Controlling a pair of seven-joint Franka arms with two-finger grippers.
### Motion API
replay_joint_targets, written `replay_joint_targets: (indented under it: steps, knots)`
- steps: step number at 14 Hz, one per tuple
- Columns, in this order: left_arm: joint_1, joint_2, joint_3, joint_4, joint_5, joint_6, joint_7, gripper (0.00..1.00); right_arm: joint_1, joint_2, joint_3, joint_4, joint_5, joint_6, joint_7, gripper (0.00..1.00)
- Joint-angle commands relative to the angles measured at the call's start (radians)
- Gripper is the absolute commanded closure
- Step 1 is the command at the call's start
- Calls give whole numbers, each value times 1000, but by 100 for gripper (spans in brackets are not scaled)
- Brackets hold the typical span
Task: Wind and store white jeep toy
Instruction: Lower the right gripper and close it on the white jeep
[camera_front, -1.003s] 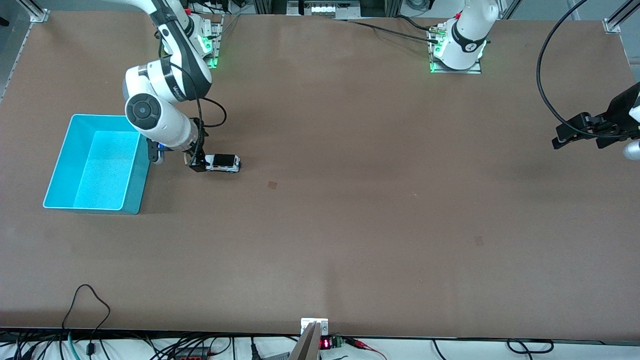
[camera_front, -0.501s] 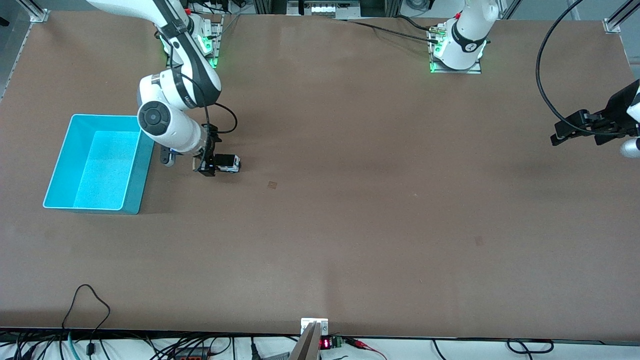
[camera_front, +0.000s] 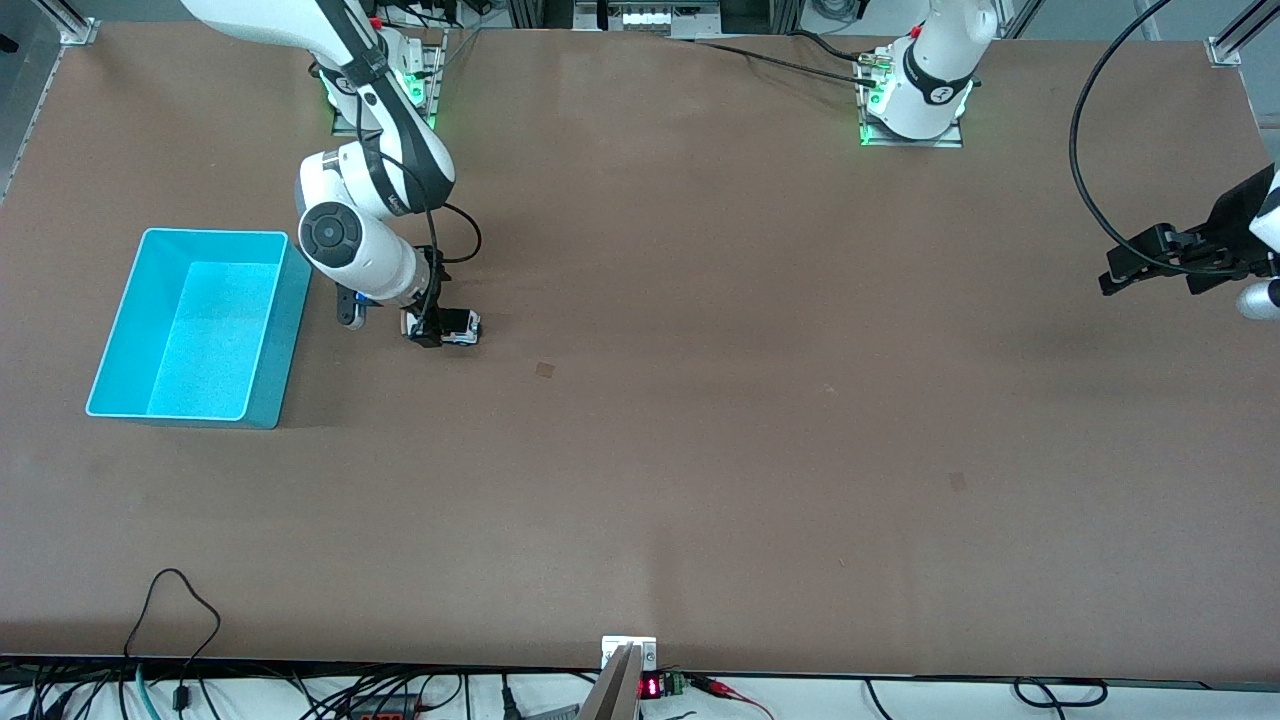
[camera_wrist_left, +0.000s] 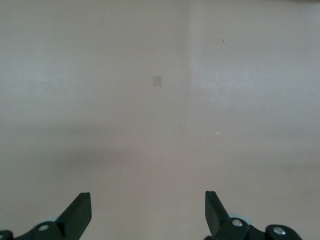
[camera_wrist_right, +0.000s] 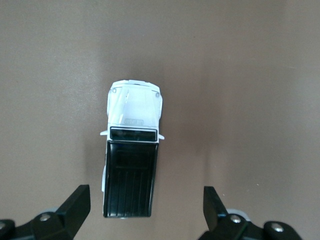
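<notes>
While set on the table (camera_front: 700, 420) near the bin (camera_front: 262, 395), toward the right arm's end: jeep (camera_front: 462, 327), under right gripper (camera_front: 428, 335), fingers spread, not touching. Left gripper (camera_front: 1112, 280) waiting, spread too.

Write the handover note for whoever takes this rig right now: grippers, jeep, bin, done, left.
Right gripper: open, low over the rear end of the white jeep toy, fingers on either side of it, not closed.
Left gripper: open, holding nothing, waiting over bare table at the left arm's end.
Jeep: on its wheels on the table, beside the teal bin, toward the right arm's end.
Bin: nothing in it.
Done: the right gripper is lined up over the jeep.
Left: grasp it, wind it, put it in the bin.
</notes>
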Motion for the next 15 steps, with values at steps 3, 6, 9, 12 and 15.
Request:
replay_joint_targets:
  steps: [3,6,9,12,15]
  knots:
    - [-1,-8,-2,-10,-2,28,8,0,-1,15,-5,-23,5,56,-36,0]
    - [-9,-8,-2,-10,-2,33,-4,0,1,21,-5,-33,3,76,-36,0]
    - [-9,-4,-2,-10,-2,34,-4,0,7,52,-5,-36,0,115,-36,0]
    - [-7,-5,-2,-10,-2,33,-4,0,7,66,-5,-37,0,134,-36,0]
    - [-7,-5,-2,-10,-2,31,-4,0,7,78,-5,-36,-4,135,-36,0]
